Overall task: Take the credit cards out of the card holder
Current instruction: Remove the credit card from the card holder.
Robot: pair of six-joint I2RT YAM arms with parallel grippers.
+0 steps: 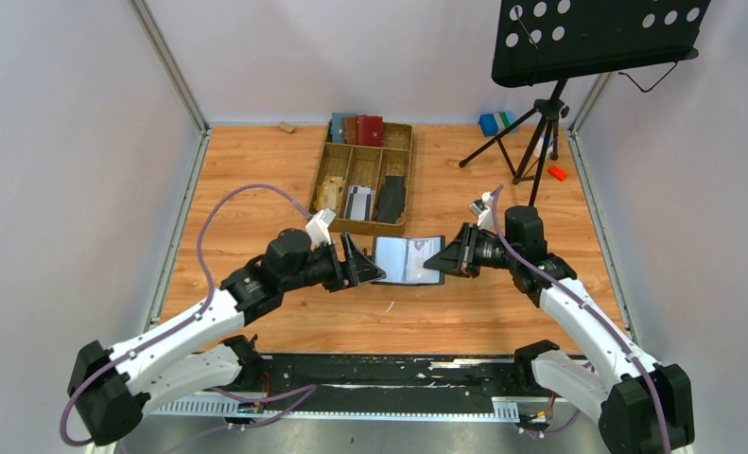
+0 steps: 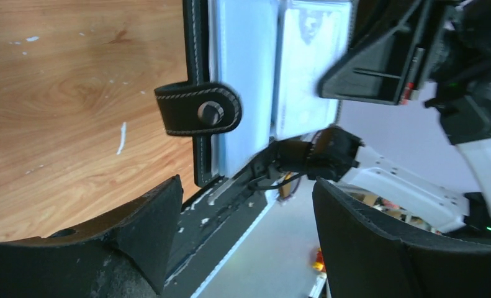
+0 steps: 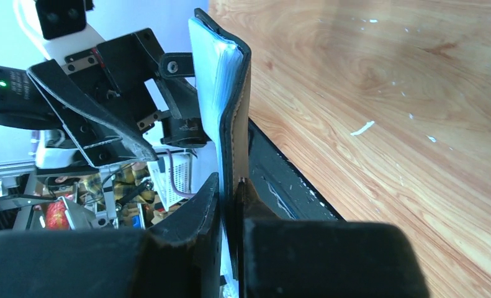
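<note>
The black card holder (image 1: 408, 260) is held open above the wooden table between the two grippers, its grey-blue sleeve pages facing up. My right gripper (image 1: 448, 259) is shut on its right edge; in the right wrist view (image 3: 230, 186) both fingers pinch the cover and pages. My left gripper (image 1: 368, 266) is open just left of the holder, not touching it. In the left wrist view the holder's snap tab (image 2: 199, 110) and its pale pages (image 2: 246, 68) lie beyond the open fingers (image 2: 156, 211). A whitish credit card (image 2: 311, 68) shows in a sleeve.
A wooden compartment tray (image 1: 324, 180) stands behind the holder with red, brown and blue wallets, light cards and a long black flat piece (image 1: 391, 199). A black music stand (image 1: 540, 123) stands at the back right, with small blue and red items near it.
</note>
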